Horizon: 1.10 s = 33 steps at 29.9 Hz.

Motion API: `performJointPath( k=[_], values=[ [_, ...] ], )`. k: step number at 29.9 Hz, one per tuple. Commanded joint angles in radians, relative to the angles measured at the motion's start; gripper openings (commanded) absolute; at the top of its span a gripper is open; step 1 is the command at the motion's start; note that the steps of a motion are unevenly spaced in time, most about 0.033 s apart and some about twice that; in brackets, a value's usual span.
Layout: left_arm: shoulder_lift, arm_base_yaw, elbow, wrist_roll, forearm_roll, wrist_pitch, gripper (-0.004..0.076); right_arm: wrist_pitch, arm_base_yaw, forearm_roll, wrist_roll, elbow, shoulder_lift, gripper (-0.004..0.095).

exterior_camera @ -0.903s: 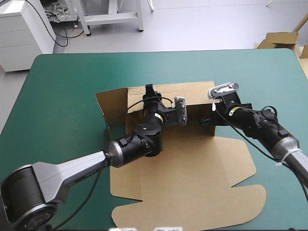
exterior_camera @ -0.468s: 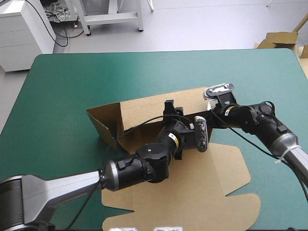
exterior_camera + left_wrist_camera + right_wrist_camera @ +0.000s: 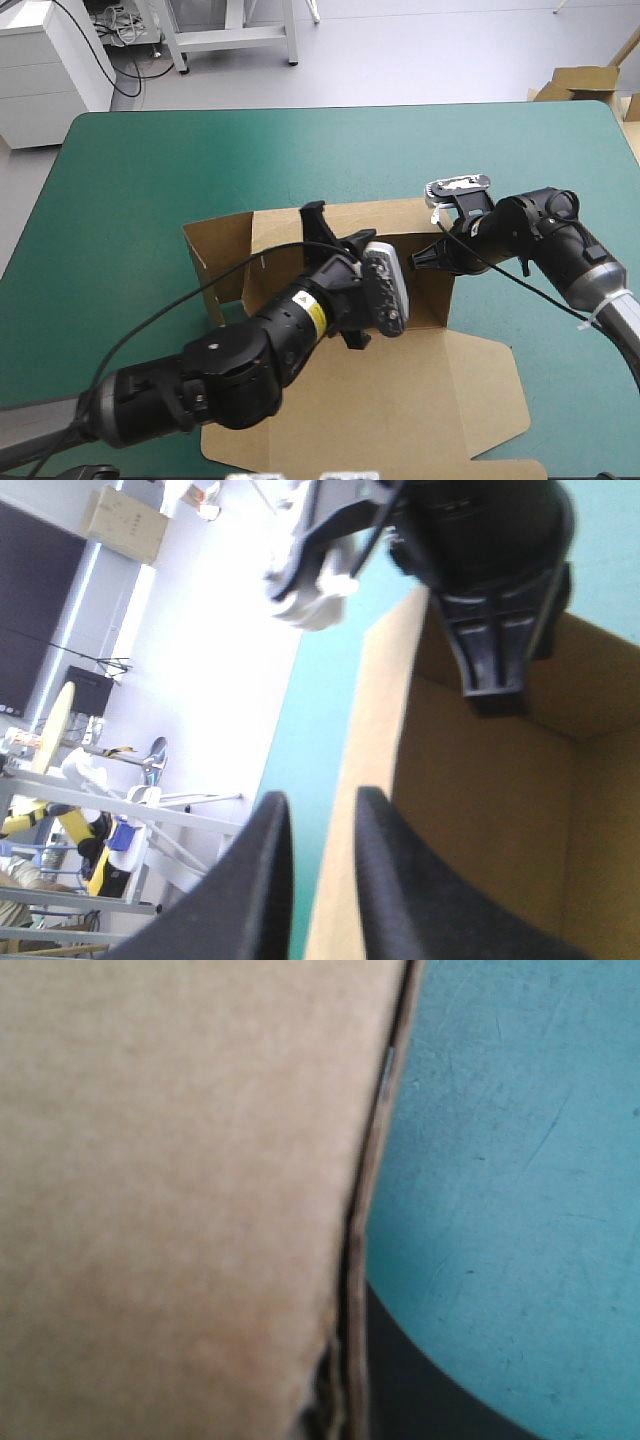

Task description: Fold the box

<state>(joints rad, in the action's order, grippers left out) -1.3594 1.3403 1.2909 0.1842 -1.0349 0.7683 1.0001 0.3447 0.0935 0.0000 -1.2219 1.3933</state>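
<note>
The box (image 3: 400, 380) sits mid-counter (image 3: 130, 180), partly formed: we see its rear wall (image 3: 400, 215) and right side wall (image 3: 432, 295) standing, the left flap (image 3: 215, 270) splayed outward and the front panels flat. Our left hand (image 3: 318, 805) is partly open and closing, raised above the box. The right hand (image 3: 438, 256) appears clamped on the right corner. We judge that tucking the sides remains.

Left arm (image 3: 240, 360) glossy black cylinders, yellow label (image 3: 313, 314); right arm (image 3: 540, 232) black, silver-grey forearm, white band (image 3: 598, 311); left gripper (image 3: 320, 800) two black curved fins.
</note>
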Motion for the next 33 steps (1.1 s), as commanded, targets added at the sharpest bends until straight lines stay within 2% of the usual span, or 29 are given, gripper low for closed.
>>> performJointPath(
  k=[1,6,9,18,21,23,29,31,33],
  values=[
    [0.104,-0.034,0.024,0.011,-0.070,0.019,0.0000,0.055,0.002,-0.054,0.035,-0.038,-0.030,-0.0002],
    [0.152,-0.233,0.024,0.052,-0.051,0.026,-0.0001,0.054,-0.029,-0.082,0.048,-0.040,-0.006,-0.0002],
    [0.154,-0.383,0.024,0.060,0.039,0.018,-0.0001,0.056,-0.066,-0.079,0.046,-0.063,0.048,-0.0002],
    [0.150,-0.856,0.024,0.024,0.474,-0.005,-0.0001,0.053,-0.091,-0.079,-0.006,-0.267,0.269,0.0000],
    [0.148,-0.988,0.024,-0.069,0.629,0.000,-0.0001,0.068,-0.091,-0.088,-0.034,-0.336,0.326,0.0020],
    [0.148,-1.066,0.024,-0.142,0.748,0.000,-0.0001,0.072,-0.091,-0.094,-0.034,-0.373,0.353,0.0088],
    [0.139,-1.214,0.024,-0.291,0.985,0.029,-0.0001,0.022,-0.091,-0.094,-0.032,-0.442,0.372,0.0480],
    [0.129,-1.242,0.024,-0.308,1.014,0.045,-0.0001,0.030,-0.091,-0.094,-0.018,-0.470,0.372,0.0540],
    [0.118,-1.275,0.024,-0.309,1.029,0.060,-0.0001,0.071,-0.091,-0.094,-0.016,-0.511,0.372,0.0547]
  ],
)
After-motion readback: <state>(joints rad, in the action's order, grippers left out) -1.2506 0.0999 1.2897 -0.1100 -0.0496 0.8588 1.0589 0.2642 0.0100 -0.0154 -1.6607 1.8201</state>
